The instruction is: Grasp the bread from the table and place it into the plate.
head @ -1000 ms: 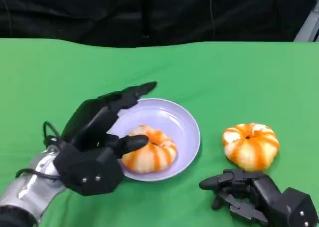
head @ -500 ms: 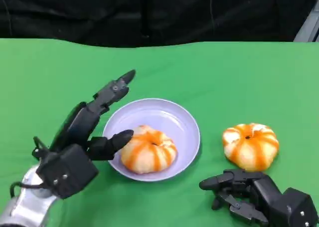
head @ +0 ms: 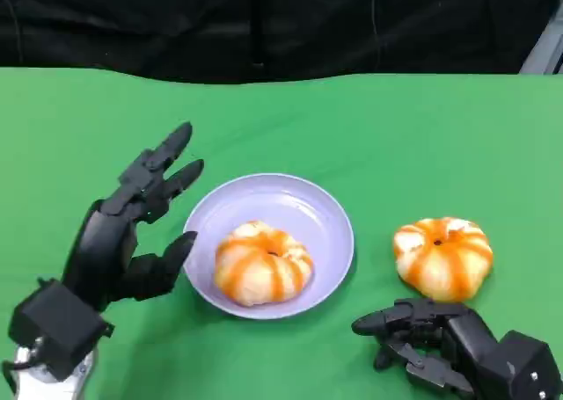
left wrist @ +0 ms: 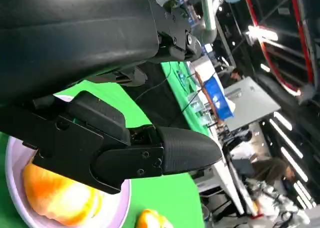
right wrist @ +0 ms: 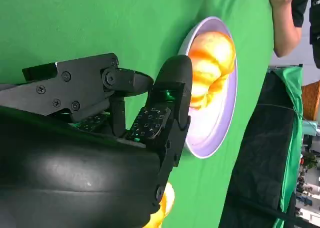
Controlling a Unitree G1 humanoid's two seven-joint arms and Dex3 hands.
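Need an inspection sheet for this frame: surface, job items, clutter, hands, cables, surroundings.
Surface: green table cloth, flat, no spills seen.
Job's things: one orange-striped bread lies in the lilac plate; a second bread sits on the cloth beside the plate, toward the robot's right, apart from it.
Clutter: nothing seen.
Hands: left hand open, fingers spread, raised beside the plate, touching nothing; right hand low on the cloth near the second bread, holding nothing, fingers apart.
Cables: nothing seen on the table.
Surroundings: black curtain behind the table; a person's arm shows in the right wrist view; benches and lights beyond in the left wrist view.
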